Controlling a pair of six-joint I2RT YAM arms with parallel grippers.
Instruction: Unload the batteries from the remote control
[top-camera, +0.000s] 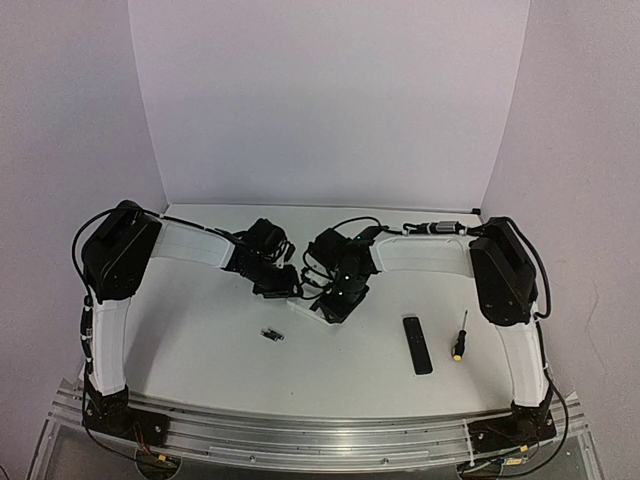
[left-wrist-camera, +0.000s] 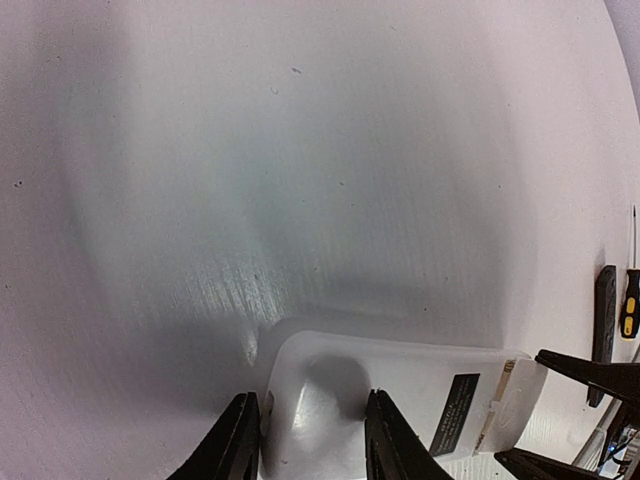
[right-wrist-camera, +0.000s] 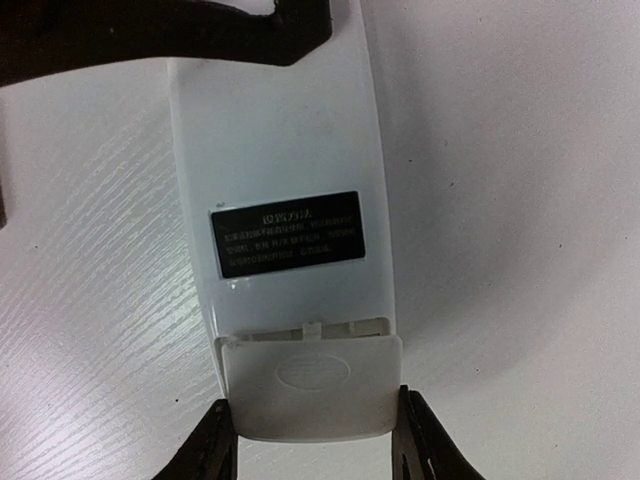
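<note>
At the middle of the white worktop, the small white rectangular plastic remote control, probably light, rigid and slick, sits label-up with its rounded end clamped by the left end effector. The right end effector narrowly pinches the side edges of the thin off-white battery cover, which looks the sensible place to hold.

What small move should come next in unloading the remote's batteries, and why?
Probably the right end effector should push the battery cover back on, towards the body of the remote control. Its fingers flank the cover's sides, the cover is not fully on, and the left end effector holds the remote's other end.
</note>
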